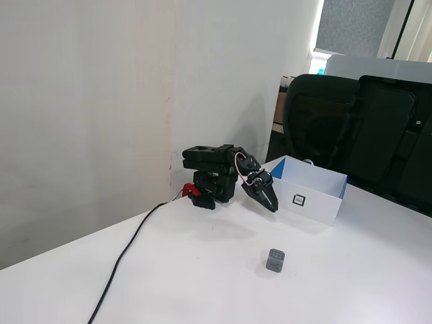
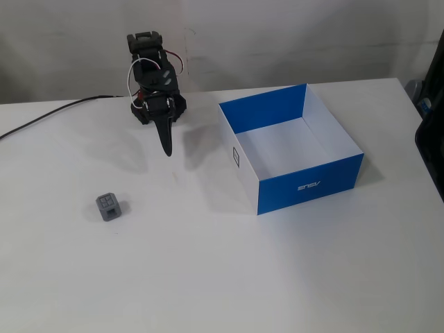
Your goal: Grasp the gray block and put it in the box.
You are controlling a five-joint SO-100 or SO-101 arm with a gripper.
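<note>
The gray block (image 1: 275, 260) is a small dark-gray cube that sits alone on the white table; in the other fixed view it lies at the left (image 2: 109, 207). The box (image 1: 317, 200) is low, white and blue, with a small black square marker on one side; in the other fixed view it stands at the right (image 2: 310, 184) and is empty. My gripper (image 1: 272, 204) is shut and empty. It points down over the table, between its base and the box, well away from the block. It also shows in the other fixed view (image 2: 167, 150).
A black cable (image 1: 125, 256) runs from the arm's base across the table toward the near left edge. Black office chairs (image 1: 364, 128) stand behind the table's far side. A white wall stands behind the arm.
</note>
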